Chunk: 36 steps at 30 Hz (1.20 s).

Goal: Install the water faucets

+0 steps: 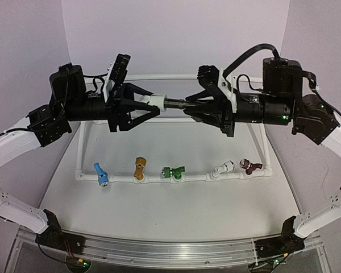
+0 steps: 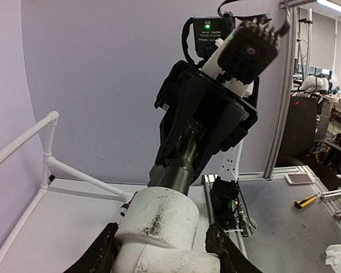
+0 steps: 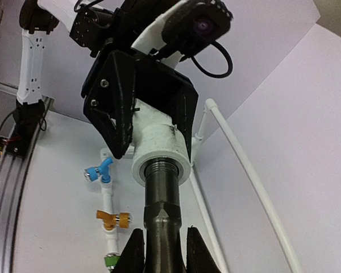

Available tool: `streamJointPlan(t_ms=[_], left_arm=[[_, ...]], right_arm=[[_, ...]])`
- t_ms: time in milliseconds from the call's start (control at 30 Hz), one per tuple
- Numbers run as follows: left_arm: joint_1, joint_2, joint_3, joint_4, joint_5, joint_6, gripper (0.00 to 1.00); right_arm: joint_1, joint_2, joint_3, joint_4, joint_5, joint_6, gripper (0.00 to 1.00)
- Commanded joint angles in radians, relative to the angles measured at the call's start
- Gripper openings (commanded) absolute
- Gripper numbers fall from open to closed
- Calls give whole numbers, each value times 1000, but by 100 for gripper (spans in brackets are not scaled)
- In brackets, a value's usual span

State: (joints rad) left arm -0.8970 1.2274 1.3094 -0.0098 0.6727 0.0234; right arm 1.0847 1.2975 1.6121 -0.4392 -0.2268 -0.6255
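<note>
Status: five of the water faucets sit along the near rail of the pipe frame (image 1: 156, 178) on the bench (image 1: 159, 216): blue (image 1: 100, 174), gold (image 1: 138, 169), green (image 1: 173, 172), white (image 1: 222, 168), maroon (image 1: 251, 166). All look seated in their tees, so I judge that part done.

No. 6, the dark grey faucet (image 1: 176, 104), is up in the air w/ me, well above the frame, between both arms. My right jaws are clenched on its body. The right wrist view shows the metal shaft (image 3: 162, 210) running out from between my fingers. My left jaws are clamped on the white fitting (image 1: 158, 100), one finger each side of it in the left wrist view (image 2: 159, 219).

The grey threaded end is in the mouth of the fitting, axes lined up approx. A few threads show outside the rim, so I judge it's not screwed fully home.

Left to do, as I read it: finish threading the two together, then get the assy onto the frame. Can't tell from here which spot on the rail takes it.
</note>
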Motion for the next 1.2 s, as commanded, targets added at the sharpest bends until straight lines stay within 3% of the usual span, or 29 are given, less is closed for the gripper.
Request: streamJointPlan(t_ms=[0, 200, 333, 433, 600, 767, 933, 1167], left_arm=[[-13, -69, -52, -10, -144, 276, 24], [-17, -117, -59, -54, -235, 394, 46], [-16, -124, -23, -146, -252, 335, 85], [-16, -123, 3, -217, -269, 227, 98], [-15, -93, 81, -349, -262, 60, 100], [-10, -52, 149, -434, -137, -33, 100], [-5, 35, 226, -452, 39, -111, 100], [-5, 116, 266, -419, 137, -148, 97]], right_arm=[[-9, 10, 71, 35, -98, 246, 0], [-18, 26, 106, 26, -110, 252, 0], [-18, 11, 101, 27, -39, 109, 0], [-18, -11, 91, 27, -14, -16, 0], [-17, -65, 18, 29, 22, -347, 0], [-16, -106, -46, 48, 26, -568, 0], [-17, -117, -56, 53, -11, -616, 0], [-10, -106, -47, 56, -39, -612, 0]])
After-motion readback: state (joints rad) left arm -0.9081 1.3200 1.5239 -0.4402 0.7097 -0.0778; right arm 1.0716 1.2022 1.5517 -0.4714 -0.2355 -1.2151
